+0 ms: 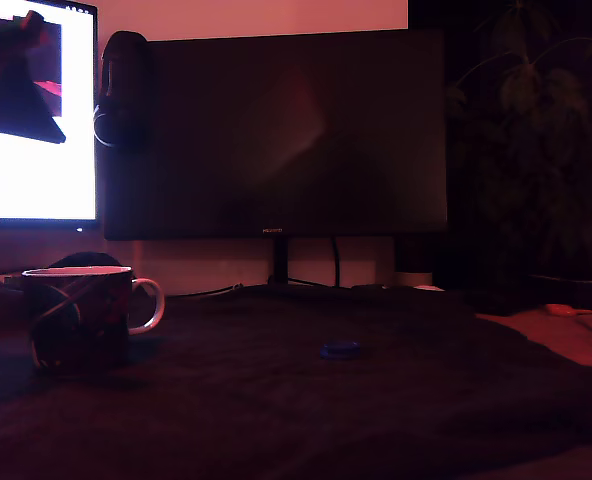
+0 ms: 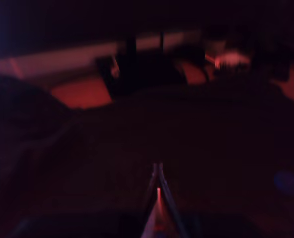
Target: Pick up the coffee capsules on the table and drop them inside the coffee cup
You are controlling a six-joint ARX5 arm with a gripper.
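The coffee capsules show only in part: one low blue capsule point(image 1: 340, 349) lies flat on the dark cloth point(image 1: 306, 410) near the middle of the exterior view, with bare cloth all around it. In the wrist view the same capsule is a faint blue blur point(image 2: 287, 181), off to one side of the gripper point(image 2: 158, 171) and apart from it. A brownish capsule cannot be made out in either picture.

The coffee cup point(image 1: 77, 315) stands upright at the exterior view's left, well apart from the blue capsule, its pale rim open upward and its light loop handle turned toward the exterior view's right. The stretch of cloth between cup and capsule is open.

The gripper appears as a dark shape in front of the lit screen in the exterior view, and in the wrist view, where its two fingers meet at a point over the cloth, so the jaws look closed; a thin reddish streak sits between them, but the dim, blurred picture does not show whether anything is held.

The cloth's far edge runs below a dark monitor point(image 1: 276, 135) on its stand. A lit screen point(image 1: 36, 120) glows at the exterior view's upper left, and a plant point(image 1: 536, 120) stands dim at its right.
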